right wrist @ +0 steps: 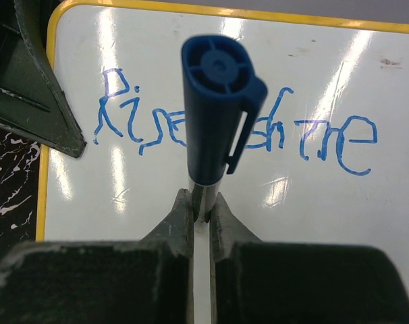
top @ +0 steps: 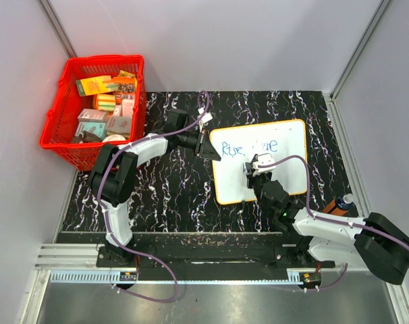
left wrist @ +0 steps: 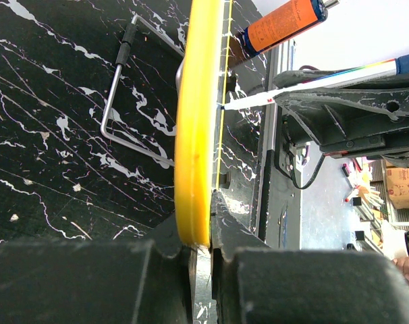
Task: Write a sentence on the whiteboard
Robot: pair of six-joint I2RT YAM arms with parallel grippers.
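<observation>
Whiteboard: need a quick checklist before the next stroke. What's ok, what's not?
1. Board hold: left claw is clamped on the whiteboard rim. Ok.
2. Pen hold: right claw is shut on the marker. Ok.
3. Tip contact: in the left wrist view the marker tip appears to meet the board face. Ok.
4. Writing: the sentence reads "Rise shine" and is legible. Ok.
5. Room for a second line: there is bare white below the writing. Ok.
6. Clutter: the orange cylinder lies apart from the board. Ok.
</observation>
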